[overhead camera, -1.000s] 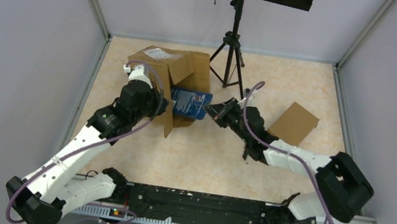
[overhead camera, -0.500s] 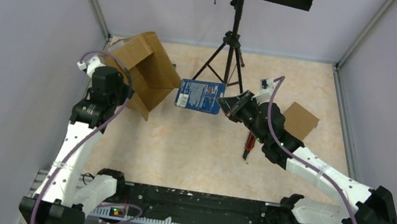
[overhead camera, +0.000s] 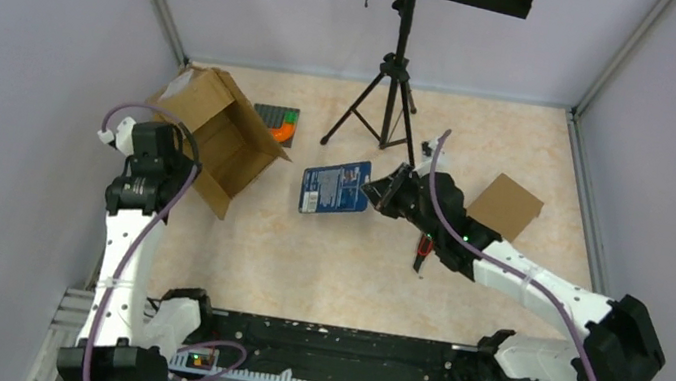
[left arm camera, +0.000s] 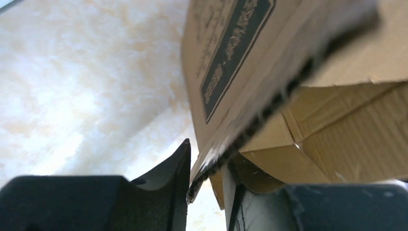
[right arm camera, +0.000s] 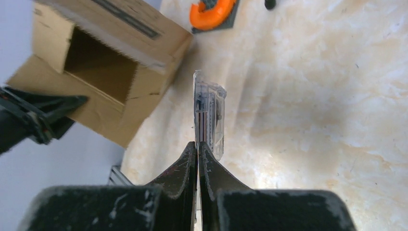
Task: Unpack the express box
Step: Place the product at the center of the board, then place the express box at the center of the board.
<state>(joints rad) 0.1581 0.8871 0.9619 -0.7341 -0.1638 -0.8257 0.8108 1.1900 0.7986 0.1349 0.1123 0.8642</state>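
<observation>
The open brown cardboard express box (overhead camera: 217, 132) is held off the table at the left. My left gripper (overhead camera: 156, 139) is opening around one of its flaps (left arm camera: 226, 144). My right gripper (overhead camera: 380, 190) is shut on the edge of a blue blister-pack card (overhead camera: 335, 187), held over the middle of the table; in the right wrist view the card (right arm camera: 208, 115) shows edge-on beyond the fingertips. A dark grey plate with an orange piece (overhead camera: 277, 126) lies on the table behind the box and also shows in the right wrist view (right arm camera: 212, 12).
A black tripod stand (overhead camera: 392, 87) stands at the back centre. A loose cardboard piece (overhead camera: 505, 206) lies to the right. A small red-and-black tool (overhead camera: 422, 251) lies under my right arm. Grey walls enclose the table.
My left gripper has swung the box left and away from the middle, uncovering the grey plate with the orange piece. My right gripper has pulled the blue card out and kept it raised over the table.
</observation>
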